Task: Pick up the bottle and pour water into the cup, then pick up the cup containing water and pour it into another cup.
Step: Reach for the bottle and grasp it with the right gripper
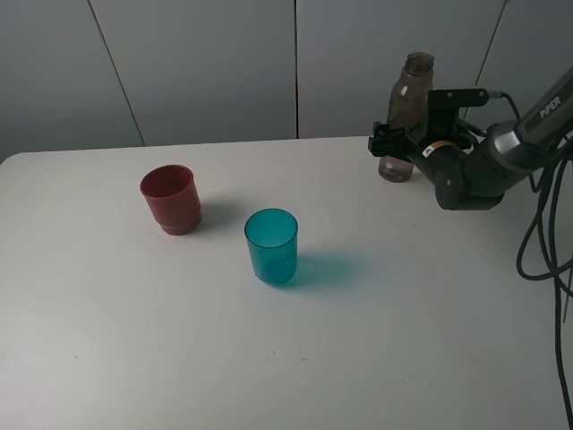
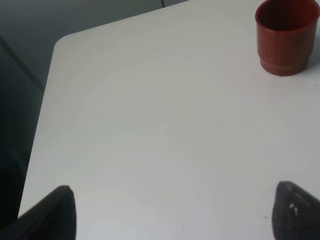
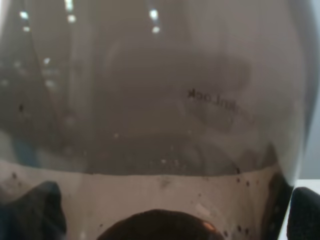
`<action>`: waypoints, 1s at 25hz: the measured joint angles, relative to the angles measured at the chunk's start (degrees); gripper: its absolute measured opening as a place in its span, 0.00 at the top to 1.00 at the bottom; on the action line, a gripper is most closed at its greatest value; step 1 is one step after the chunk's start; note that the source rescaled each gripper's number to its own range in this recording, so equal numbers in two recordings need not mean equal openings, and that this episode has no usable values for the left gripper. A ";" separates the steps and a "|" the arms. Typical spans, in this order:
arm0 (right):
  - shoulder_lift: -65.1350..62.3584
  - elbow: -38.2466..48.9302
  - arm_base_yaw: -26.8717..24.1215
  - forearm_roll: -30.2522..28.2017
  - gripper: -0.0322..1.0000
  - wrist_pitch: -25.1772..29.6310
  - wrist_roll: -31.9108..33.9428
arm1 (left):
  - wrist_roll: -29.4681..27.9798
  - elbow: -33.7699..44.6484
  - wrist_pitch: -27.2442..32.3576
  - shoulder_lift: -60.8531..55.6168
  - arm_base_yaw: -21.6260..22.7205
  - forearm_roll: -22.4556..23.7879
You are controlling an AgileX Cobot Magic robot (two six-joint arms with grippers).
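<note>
While the teal cup (image 1: 270, 245) stands nearest and the red cup (image 1: 169, 198) sits beyond it, we see the right gripper (image 1: 392, 143) spread wide around the smoky bottle (image 1: 407, 107) at the far right, clasping nothing yet. It is part-filled smooth plastic, so we judge it light but slippery and best clasped mid-body. Pad contact is hidden; the left gripper (image 2: 175, 212) hangs open, empty

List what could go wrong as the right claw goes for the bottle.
1. The right claw stands open around the lower part of the tall bottle, which is near the far edge of the table. An off-centre close could knock the bottle over, and its neck looks uncapped with water inside.
2. The teal cup is narrow and probably light. A bottle gripped that low may swing during the pour, missing or bumping the cup.
</note>
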 joint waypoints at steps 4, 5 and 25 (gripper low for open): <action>0.00 0.00 0.00 -1.02 0.00 -0.43 0.22 | 0.00 0.00 0.00 0.00 0.00 0.00; 0.00 0.00 0.00 -1.85 0.00 -0.43 0.22 | 0.00 0.00 0.00 0.00 0.00 0.00; 0.00 -0.23 -0.58 -4.02 0.24 -0.56 0.22 | 0.00 0.00 0.00 0.00 0.00 0.00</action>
